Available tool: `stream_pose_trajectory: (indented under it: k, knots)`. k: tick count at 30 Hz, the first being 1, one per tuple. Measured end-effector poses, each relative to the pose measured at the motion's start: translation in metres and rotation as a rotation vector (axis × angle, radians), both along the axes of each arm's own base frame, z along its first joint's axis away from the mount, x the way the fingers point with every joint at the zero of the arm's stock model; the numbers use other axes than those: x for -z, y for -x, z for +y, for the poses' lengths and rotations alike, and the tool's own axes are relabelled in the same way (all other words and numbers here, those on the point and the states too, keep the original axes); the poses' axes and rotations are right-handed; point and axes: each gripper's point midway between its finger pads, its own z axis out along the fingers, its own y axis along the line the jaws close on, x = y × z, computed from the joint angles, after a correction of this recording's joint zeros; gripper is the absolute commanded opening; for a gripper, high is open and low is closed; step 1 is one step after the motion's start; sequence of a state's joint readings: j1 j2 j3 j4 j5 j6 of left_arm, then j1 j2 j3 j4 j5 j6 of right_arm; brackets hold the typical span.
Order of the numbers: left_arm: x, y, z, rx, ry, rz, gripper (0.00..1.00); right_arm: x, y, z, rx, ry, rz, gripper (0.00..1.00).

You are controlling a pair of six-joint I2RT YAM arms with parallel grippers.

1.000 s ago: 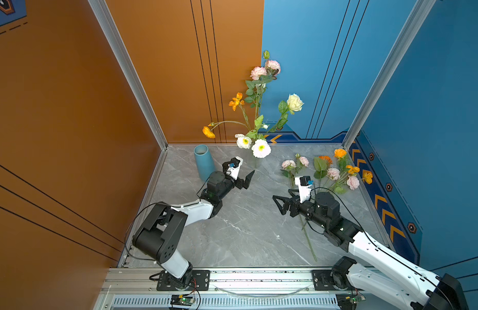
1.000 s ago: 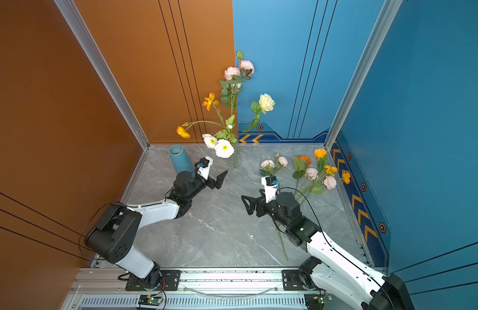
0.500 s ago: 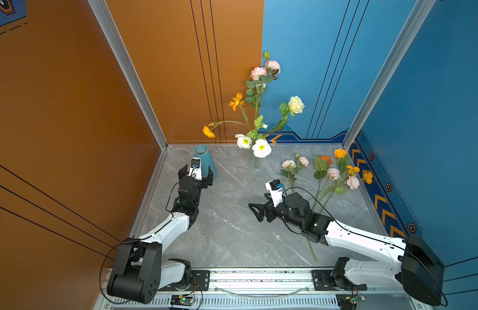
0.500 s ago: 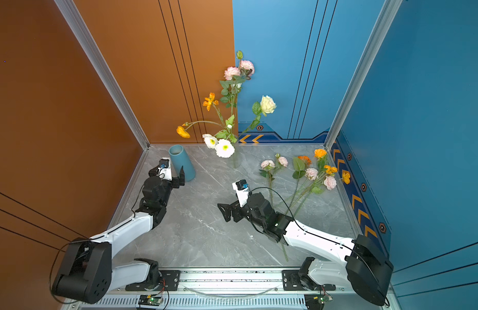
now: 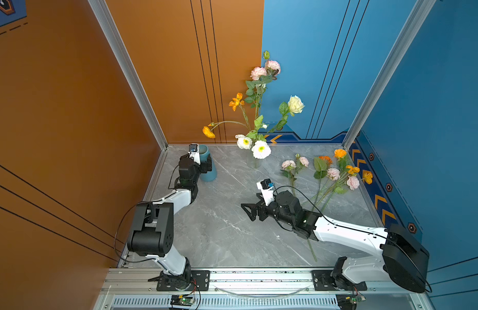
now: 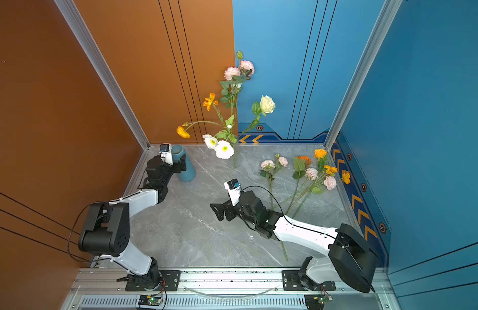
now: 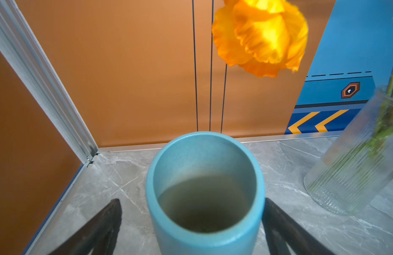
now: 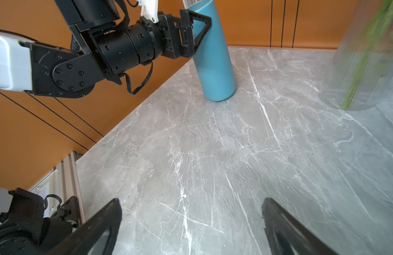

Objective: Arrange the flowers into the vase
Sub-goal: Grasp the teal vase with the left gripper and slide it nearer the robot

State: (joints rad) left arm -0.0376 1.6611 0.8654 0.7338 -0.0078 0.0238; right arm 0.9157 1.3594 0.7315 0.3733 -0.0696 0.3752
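At the back-left corner, the left gripper (image 7: 192, 203) had swung over to straddle the blue vase (image 5: 209, 174), jaws apart. The right gripper (image 5: 249, 212), spread and empty, had withdrawn from the loose flowers (image 5: 331, 174) lying by the right wall, so a vase grasp seemed imminent.

Wide-spread left end effector (image 7: 192, 200) straddles the blue vase (image 7: 205, 154) beneath an orange flower (image 7: 260, 35).

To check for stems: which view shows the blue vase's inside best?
The left wrist view looks into the blue vase, no stems visible. Both top views show it small, partly behind the left gripper. The right wrist view shows only its outer wall.
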Motion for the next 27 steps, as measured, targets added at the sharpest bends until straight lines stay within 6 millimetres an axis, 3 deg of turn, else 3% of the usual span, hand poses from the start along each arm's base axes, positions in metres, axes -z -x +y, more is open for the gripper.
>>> stream_pose_trajectory:
  k: [2, 5, 14, 16, 21, 23, 27]
  knots:
    - [0.008, -0.009, -0.002, 0.023, 0.025, 0.003, 1.00, 0.003, -0.003, 0.000, 0.001, 0.003, 0.006, 1.00]
    - [0.020, -0.020, -0.006, 0.059, 0.068, 0.007, 0.93, 0.008, -0.008, -0.002, 0.004, 0.008, 0.017, 1.00]
    - [0.026, -0.021, -0.016, 0.129, 0.114, -0.040, 0.45, 0.017, -0.014, -0.004, 0.005, 0.008, 0.046, 1.00]
    - [0.025, -0.013, -0.020, 0.145, 0.115, -0.059, 0.44, 0.015, -0.014, -0.004, 0.005, 0.000, 0.048, 1.00]
    - [0.023, 0.031, -0.042, 0.191, 0.108, -0.047, 0.43, -0.004, -0.012, -0.020, 0.045, -0.038, 0.039, 1.00]
    - [0.024, 0.057, -0.063, 0.235, 0.100, -0.035, 0.43, -0.011, -0.013, -0.038, 0.095, -0.046, 0.040, 1.00]
    - [0.027, 0.116, -0.129, 0.398, 0.090, -0.006, 0.41, -0.010, -0.013, -0.089, 0.232, -0.050, 0.074, 1.00]
